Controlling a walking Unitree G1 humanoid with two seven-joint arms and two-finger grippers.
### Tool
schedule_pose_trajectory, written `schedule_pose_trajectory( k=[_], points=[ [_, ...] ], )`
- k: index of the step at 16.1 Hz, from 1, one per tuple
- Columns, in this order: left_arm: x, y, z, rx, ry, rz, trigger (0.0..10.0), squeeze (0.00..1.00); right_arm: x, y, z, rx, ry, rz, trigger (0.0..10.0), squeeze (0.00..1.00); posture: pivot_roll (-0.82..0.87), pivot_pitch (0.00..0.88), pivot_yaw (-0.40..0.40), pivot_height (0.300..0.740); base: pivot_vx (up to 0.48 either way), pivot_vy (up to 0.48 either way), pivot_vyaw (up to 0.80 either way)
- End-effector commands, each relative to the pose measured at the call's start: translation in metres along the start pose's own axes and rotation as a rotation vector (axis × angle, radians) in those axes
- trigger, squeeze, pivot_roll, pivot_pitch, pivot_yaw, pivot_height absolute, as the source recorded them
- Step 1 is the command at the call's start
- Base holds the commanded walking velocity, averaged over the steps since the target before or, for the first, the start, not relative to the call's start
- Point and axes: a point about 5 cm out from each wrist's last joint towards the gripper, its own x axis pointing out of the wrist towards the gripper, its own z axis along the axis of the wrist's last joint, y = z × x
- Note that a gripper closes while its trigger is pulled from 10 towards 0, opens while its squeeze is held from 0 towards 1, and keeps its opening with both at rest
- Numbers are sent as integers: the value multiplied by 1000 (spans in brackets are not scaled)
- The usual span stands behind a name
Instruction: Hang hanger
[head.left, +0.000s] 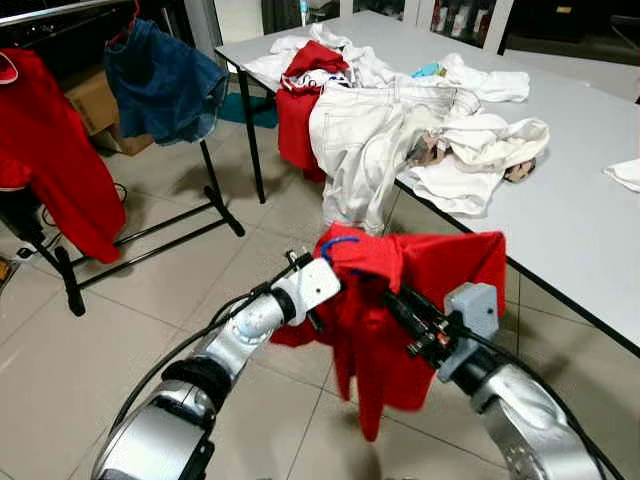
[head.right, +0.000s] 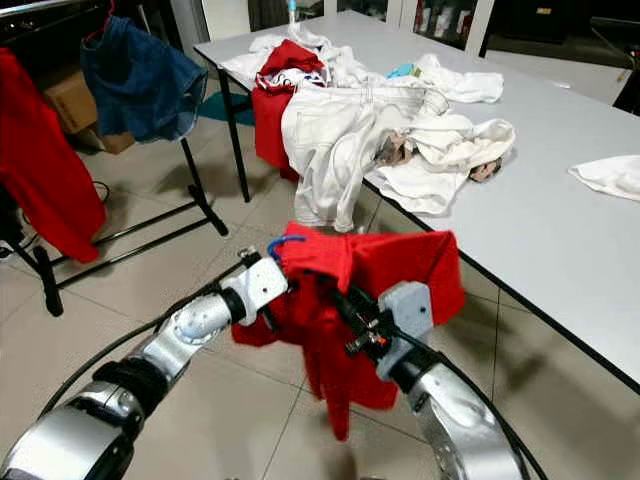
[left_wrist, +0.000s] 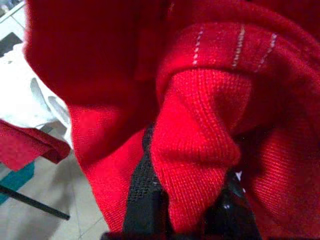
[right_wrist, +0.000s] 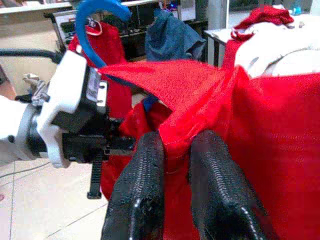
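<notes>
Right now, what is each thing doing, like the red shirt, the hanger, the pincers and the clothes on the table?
Red shirt: held up off the floor, draped between both pincers.
Blue hanger: hook pokes out above the shirt.
Left pincer: shut on the shirt.
Right pincer: shut on the shirt.
Pile of clothes: heaped on table, some hanging over the edge.
Jeans: hanging on rack.

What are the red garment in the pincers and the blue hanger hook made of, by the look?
Red garment: knit fabric, matte; ribbed loops and white stitch lines show in the left wrist view, and it drapes limp. Blue hanger hook: probably plastic or coated wire; smooth and slightly glossy, uniform colour. Which one can't be told.
</notes>
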Motion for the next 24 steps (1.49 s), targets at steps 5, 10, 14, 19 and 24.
schedule_pose_trajectory(
  k=[5,10,14,19,24],
  points=[
    [-2,10,3,41,-23,79,10000,0,-13,-3,10,-64,-9,39,10000,1000,-180,0,65,740,0,0,0],
    [-6,8,-2,62,-14,75,10000,0,-27,-8,6,-107,48,95,10000,0,-180,0,65,740,0,0,0],
    [-15,3,-10,119,-6,28,10000,0,-25,-40,10,-529,169,28,10000,0,-180,0,64,740,0,0,0],
    [-23,5,-17,138,17,6,10000,0,-22,-60,26,-883,225,73,10000,20,-155,0,52,740,0,0,0],
    [-26,2,-18,159,7,-45,10000,0,-22,-62,25,-1000,249,113,10000,0,-161,0,55,740,0,0,0]
  ],
)
